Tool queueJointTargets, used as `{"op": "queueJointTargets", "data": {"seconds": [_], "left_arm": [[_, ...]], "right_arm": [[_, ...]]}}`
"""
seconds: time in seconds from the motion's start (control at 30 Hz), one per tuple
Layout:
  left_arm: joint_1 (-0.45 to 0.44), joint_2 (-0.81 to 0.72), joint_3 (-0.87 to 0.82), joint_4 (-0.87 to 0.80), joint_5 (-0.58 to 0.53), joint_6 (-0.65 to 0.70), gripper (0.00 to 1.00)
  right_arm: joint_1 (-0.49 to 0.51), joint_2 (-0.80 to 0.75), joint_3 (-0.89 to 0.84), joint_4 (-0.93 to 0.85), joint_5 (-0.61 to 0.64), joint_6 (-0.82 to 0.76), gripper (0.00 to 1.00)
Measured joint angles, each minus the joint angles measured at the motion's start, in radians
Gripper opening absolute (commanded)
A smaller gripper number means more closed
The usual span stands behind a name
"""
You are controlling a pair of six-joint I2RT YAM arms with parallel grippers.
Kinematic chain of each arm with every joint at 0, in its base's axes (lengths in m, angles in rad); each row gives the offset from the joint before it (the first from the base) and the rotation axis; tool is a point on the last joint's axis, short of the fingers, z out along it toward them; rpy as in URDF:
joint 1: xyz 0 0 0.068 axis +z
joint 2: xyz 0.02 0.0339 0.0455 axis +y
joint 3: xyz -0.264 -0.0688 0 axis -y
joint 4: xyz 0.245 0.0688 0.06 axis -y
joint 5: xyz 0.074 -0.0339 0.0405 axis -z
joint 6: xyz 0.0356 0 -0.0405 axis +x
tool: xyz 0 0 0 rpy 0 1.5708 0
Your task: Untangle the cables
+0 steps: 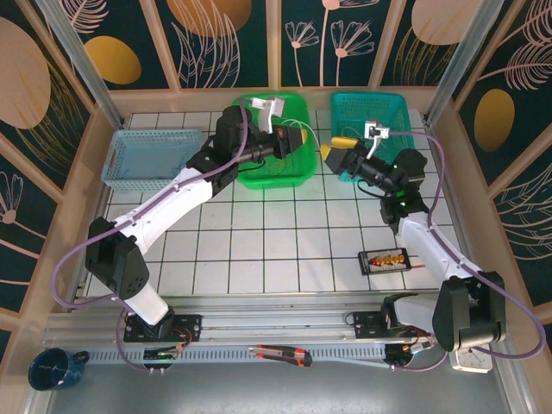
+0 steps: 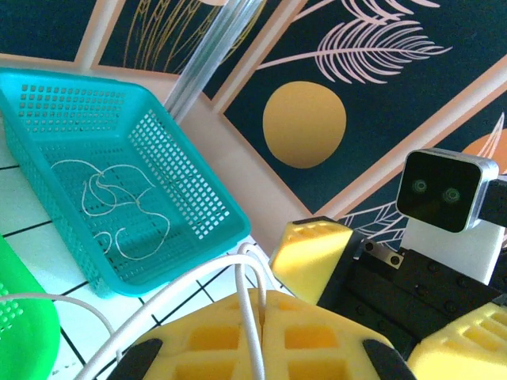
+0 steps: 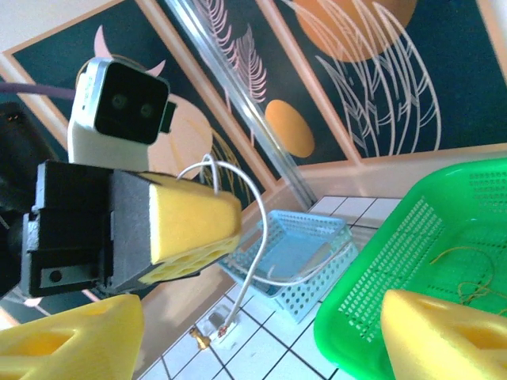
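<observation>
My left gripper (image 2: 255, 305) has its yellow fingers pressed together on a white cable (image 2: 253, 348), which runs up through the seam between them and arcs off to the side. From the right wrist camera, that cable rises in a loop from the left claw's tip and drops to a gold connector (image 3: 200, 340) down by the white tiles; I cannot tell whether the connector touches them. My right gripper (image 3: 257, 317) stands with its fingers well apart and nothing between them, facing the left claw at close range. From overhead, both claws meet above the gap between the green basket (image 3: 372, 269) and the teal basket (image 2: 182, 166). The left one is over the green basket's right edge and the right one is just beside the teal basket's near left corner. Inside the teal basket lies a thin whitish cable (image 2: 119, 210) in loose loops on the floor. A yellowish-green cable (image 3: 467, 273) lies in the green basket. A light-blue basket (image 3: 317, 289) sits empty further left. Nearer the arm bases, on the tiled table (image 1: 285, 233), rests a small black tray (image 1: 388, 259) holding orange pieces.
</observation>
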Motion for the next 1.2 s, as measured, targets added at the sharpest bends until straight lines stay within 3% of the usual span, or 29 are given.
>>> {"op": "queueJointTargets", "data": {"seconds": [0.43, 0.57, 0.63, 0.8, 0.83, 0.87, 0.93, 1.0, 1.2], "left_arm": [[-0.048, 0.048, 0.074, -0.063, 0.045, 0.055, 0.00], [-0.049, 0.048, 0.074, -0.071, 0.048, 0.064, 0.00], [-0.049, 0.048, 0.074, -0.077, 0.048, 0.068, 0.00], [-0.051, 0.048, 0.074, -0.083, 0.049, 0.073, 0.01], [-0.051, 0.048, 0.074, -0.084, 0.049, 0.074, 0.08], [-0.051, 0.048, 0.074, -0.085, 0.048, 0.076, 0.25], [-0.052, 0.048, 0.074, -0.085, 0.047, 0.085, 0.68], [-0.053, 0.048, 0.074, -0.084, 0.039, 0.094, 0.99], [-0.053, 0.016, 0.022, -0.086, -0.044, 0.128, 0.99]], "right_arm": [[-0.003, 0.044, 0.057, -0.082, -0.064, -0.057, 0.47], [-0.016, 0.043, 0.065, -0.111, -0.072, -0.072, 0.22], [-0.031, 0.043, 0.068, -0.124, -0.075, -0.081, 0.00], [-0.066, 0.043, 0.068, -0.144, -0.083, -0.084, 0.00], [-0.070, 0.043, 0.068, -0.144, -0.082, -0.084, 0.00], [-0.072, 0.043, 0.069, -0.145, -0.081, -0.084, 0.00], [-0.077, 0.044, 0.077, -0.154, -0.064, -0.083, 0.00], [-0.089, 0.053, 0.094, -0.162, -0.034, -0.083, 0.00], [-0.145, 0.129, 0.156, -0.170, 0.116, -0.084, 0.00]]}}
